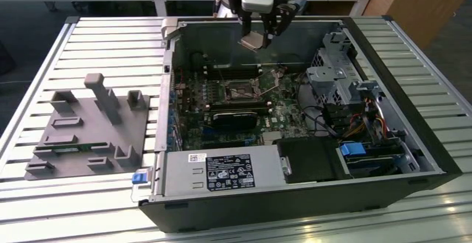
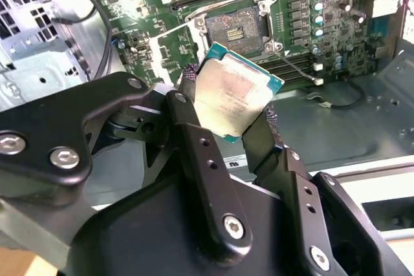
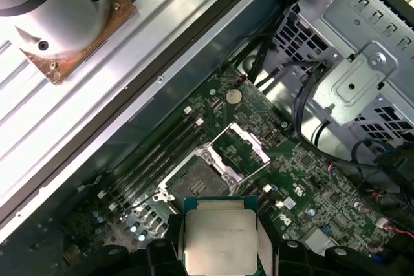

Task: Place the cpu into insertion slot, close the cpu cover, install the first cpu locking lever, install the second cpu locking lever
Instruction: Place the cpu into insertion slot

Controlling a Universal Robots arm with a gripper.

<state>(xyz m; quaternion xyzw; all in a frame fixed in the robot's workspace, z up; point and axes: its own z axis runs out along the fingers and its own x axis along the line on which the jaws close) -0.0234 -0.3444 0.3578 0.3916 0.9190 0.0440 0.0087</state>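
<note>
My tool [image 1: 260, 35] hangs above the open computer case [image 1: 413, 143], near its far wall in the exterior view, and it is closed on the cpu [image 1: 251, 41]. In the second wrist view the two black fingers [image 2: 262, 139] pinch the chip [image 2: 236, 92] by opposite edges, with its pale metal face tilted toward the camera and its green rim showing. The cpu is up in the air, well clear of the motherboard [image 1: 221, 96], and touches nothing but the fingers. The insertion slot [image 1: 240, 93] lies bare on the board below. In both wrist views I can see its dark contact field [image 2: 236, 27] inside the silvery rim with no chip in it. In the first wrist view the cpu cover [image 3: 244, 148] is swung open and lies just beside the slot [image 3: 197, 179], and the held cpu [image 3: 217, 240] sits between the two fingers. A black heatsink block [image 1: 236, 116] sits near the slot. The case rests on a slatted metal bench [image 1: 96, 44], with a grey fixture block [image 1: 88, 127] close beside it on the exterior view's left.
</note>
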